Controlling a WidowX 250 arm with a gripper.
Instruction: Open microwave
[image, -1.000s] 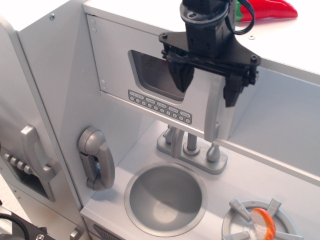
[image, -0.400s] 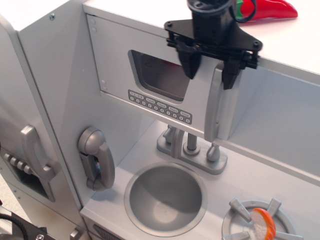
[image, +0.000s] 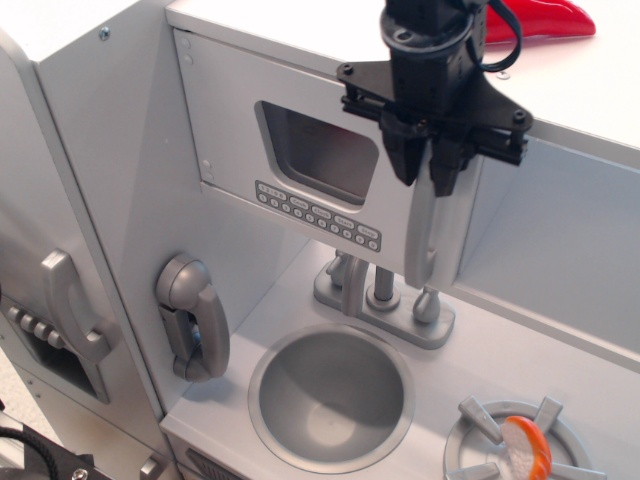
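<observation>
At the top of the long vertical handle (image: 432, 225), the gripper (image: 425, 170) is clamped on it; the microwave (image: 300, 150) door looks light, stiff, hinged left.

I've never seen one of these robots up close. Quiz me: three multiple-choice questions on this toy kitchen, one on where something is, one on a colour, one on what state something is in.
1. Where is the gripper?
A. over the sink
B. at the top of the microwave door's handle
C. beside the toy phone

2. What colour is the thing lying on top of the kitchen, behind the arm?
A. red
B. blue
C. yellow

3. How do the gripper's fingers stand?
A. spread wide in the air
B. drawn close together at the handle
C. hidden from view

Answers:
1 B, the fingers sit at the handle's upper end.
2 A, the red object shows at the top edge.
3 B, only a narrow gap shows between them.
</observation>
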